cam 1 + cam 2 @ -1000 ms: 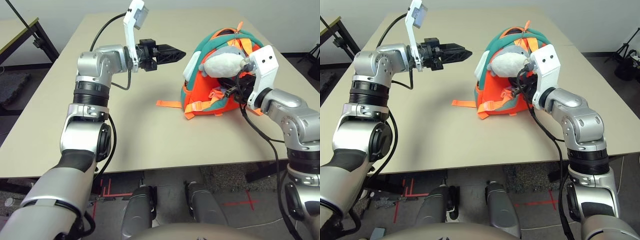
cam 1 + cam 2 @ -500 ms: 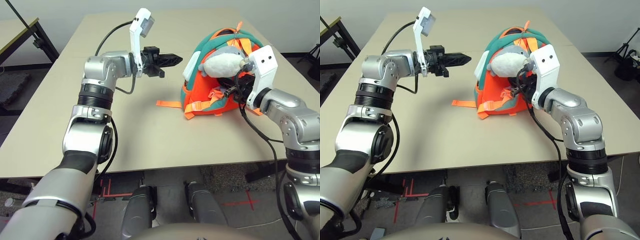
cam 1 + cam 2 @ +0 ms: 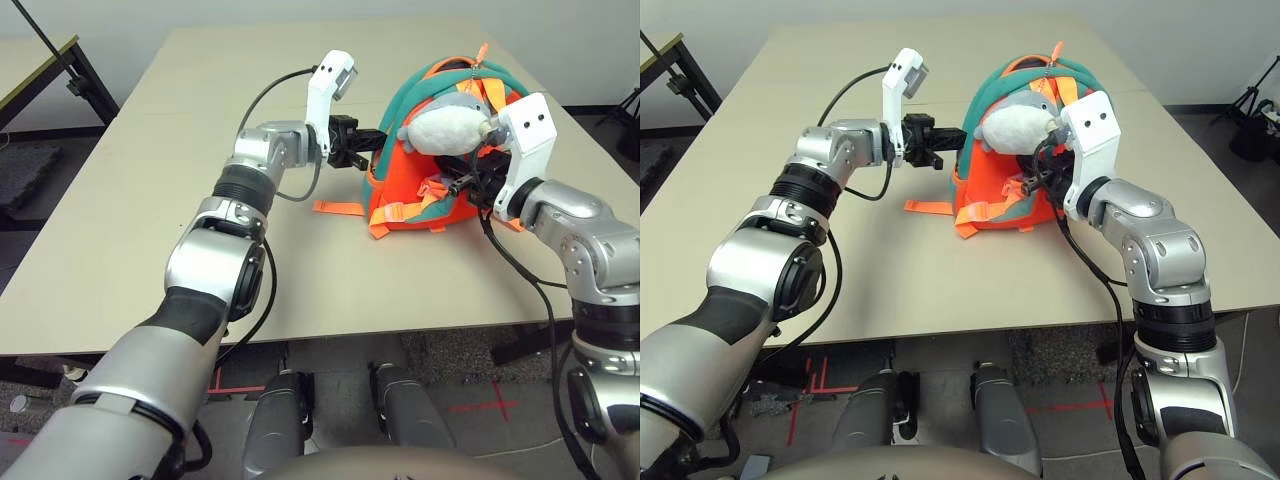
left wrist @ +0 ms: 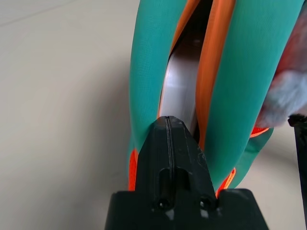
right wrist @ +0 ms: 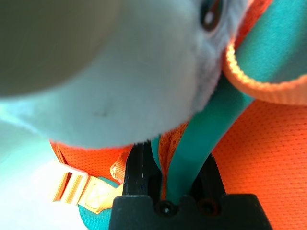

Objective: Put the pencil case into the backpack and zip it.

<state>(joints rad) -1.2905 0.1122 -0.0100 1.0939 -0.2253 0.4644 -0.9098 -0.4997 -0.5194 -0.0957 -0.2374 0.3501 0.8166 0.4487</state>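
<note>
On a beige surface (image 3: 150, 190), the orange and teal backpack (image 3: 425, 185) stands upright near the far right, a grey-white plush fish (image 3: 445, 125) fixed high on its front and orange webbing straps (image 3: 338, 208) trailing onto the surface at its base. The left hand (image 3: 372, 140), arm stretched across the surface, reaches the backpack's left edge, where a sliver of the white pencil case (image 3: 381, 128) shows in the opening. The right hand (image 3: 472, 182) is at the backpack's right side, just under the plush fish, mostly hidden by its white camera mount (image 3: 525, 135).

The other eye shows the same layout: the left hand (image 3: 948, 140) at the backpack's (image 3: 1005, 200) left edge, the right arm's mount pressed close to the plush fish (image 3: 1015, 125).

From the left wrist, the black fingers (image 4: 170, 148) are pressed together, their tip at the mouth of the backpack (image 4: 148, 72), between two teal bands edged in orange. The pencil case (image 4: 180, 91) sits inside that gap, directly ahead of the fingertips.

From the right wrist, the two black fingers (image 5: 140, 165) pinch a teal strip of the backpack (image 5: 201, 139), orange mesh on either side, with the plush fish (image 5: 139, 91) looming directly above.
</note>
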